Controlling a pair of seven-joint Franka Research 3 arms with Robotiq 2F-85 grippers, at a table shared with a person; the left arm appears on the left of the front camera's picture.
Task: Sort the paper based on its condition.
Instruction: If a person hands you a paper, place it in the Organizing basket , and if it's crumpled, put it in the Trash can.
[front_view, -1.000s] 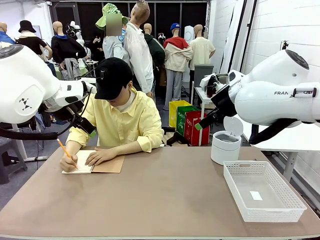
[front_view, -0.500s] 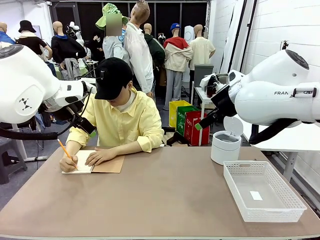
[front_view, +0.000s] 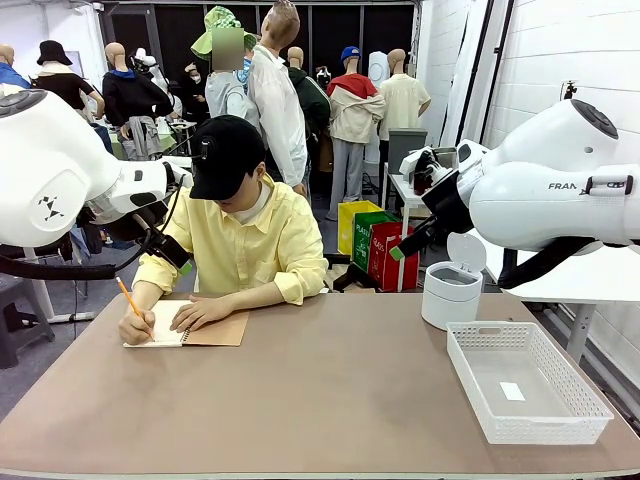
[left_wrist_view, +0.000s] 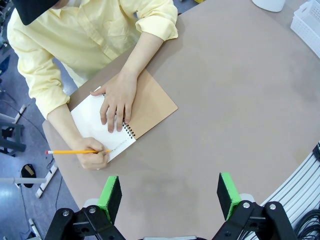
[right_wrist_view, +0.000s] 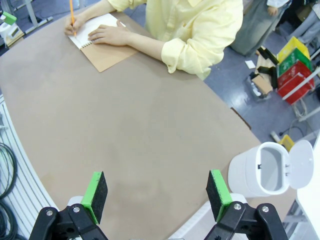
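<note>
Eleven o'clock: brown kraft spiral notebook (left_wrist_view: 152, 102) half under person's hand (left_wrist_view: 117, 100)
Spread wide, empty: left gripper (left_wrist_view: 169, 194), right gripper (right_wrist_view: 156, 195).

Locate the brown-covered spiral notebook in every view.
Front view: notebook on the table's far-left part.
Left wrist view: notebook left of centre.
Right wrist view: notebook at upper left.
Shared landmark: the orange pencil writing on its white page.
</note>
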